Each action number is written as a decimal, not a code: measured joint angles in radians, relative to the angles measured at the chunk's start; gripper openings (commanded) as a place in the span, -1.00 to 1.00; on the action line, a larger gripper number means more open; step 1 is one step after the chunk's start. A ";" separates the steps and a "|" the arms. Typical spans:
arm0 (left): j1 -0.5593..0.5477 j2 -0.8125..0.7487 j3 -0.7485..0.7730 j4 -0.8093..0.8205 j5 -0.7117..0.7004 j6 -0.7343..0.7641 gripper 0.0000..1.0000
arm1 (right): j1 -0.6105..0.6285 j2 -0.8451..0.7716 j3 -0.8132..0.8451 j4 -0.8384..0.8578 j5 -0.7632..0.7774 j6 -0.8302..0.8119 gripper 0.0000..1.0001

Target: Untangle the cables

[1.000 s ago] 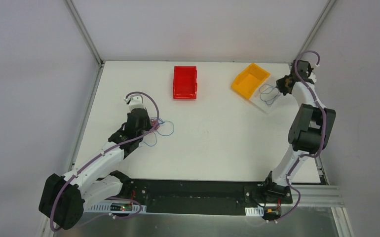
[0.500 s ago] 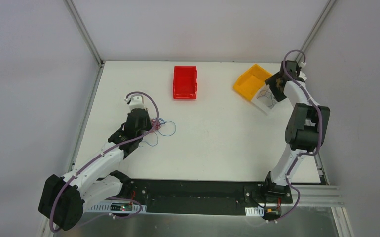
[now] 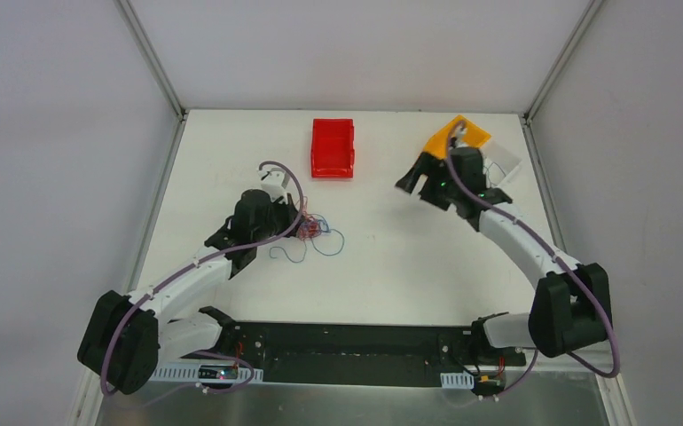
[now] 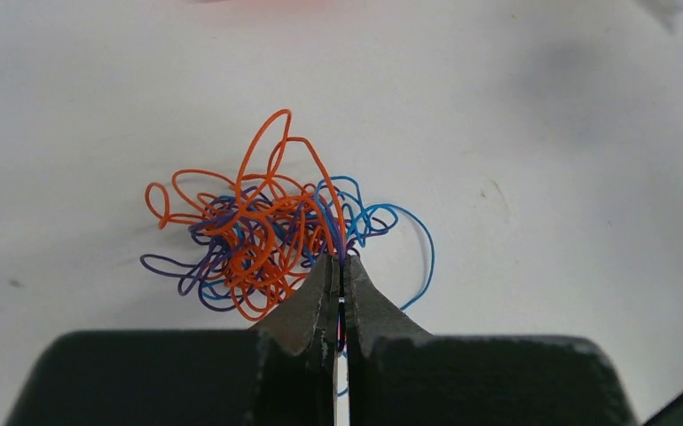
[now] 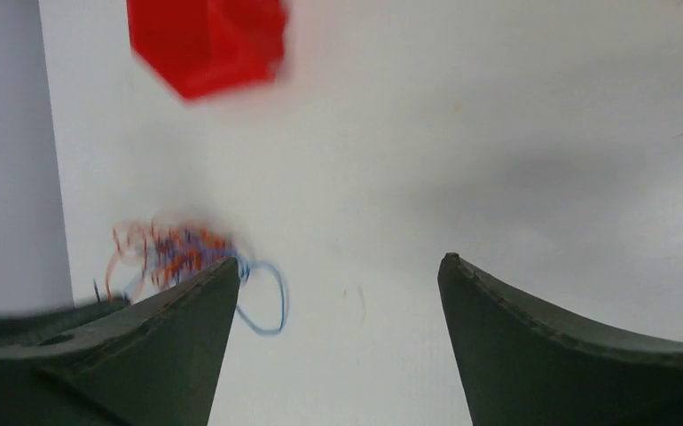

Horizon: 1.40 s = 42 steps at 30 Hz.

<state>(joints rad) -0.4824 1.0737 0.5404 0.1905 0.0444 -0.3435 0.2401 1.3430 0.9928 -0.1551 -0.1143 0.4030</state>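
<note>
**Top view:** the cable tangle [image 3: 316, 229] lay on the white table [image 3: 391, 257], left of centre, at the left gripper [image 3: 302, 227]. The right gripper [image 3: 415, 185] hung near the yellow bin [image 3: 435, 142], its inside hidden by the arm. 1 red bin [image 3: 333, 147] stood far.

**Left wrist view:** orange, purple and blue strands showed, with the jaws pinched together on them.

**Right wrist view:** the fingers were spread wide apart, and the tangle was blurred at the left.
</note>
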 measured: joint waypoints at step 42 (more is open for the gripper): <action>0.000 -0.032 -0.062 0.138 0.182 0.020 -1.00 | 0.519 0.153 -0.359 0.394 -0.099 0.005 -1.00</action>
<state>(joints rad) -0.4828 1.0412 0.4786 0.3283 0.2264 -0.3233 0.7589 1.4956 0.6342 0.2386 -0.2131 0.4084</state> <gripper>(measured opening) 0.013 0.014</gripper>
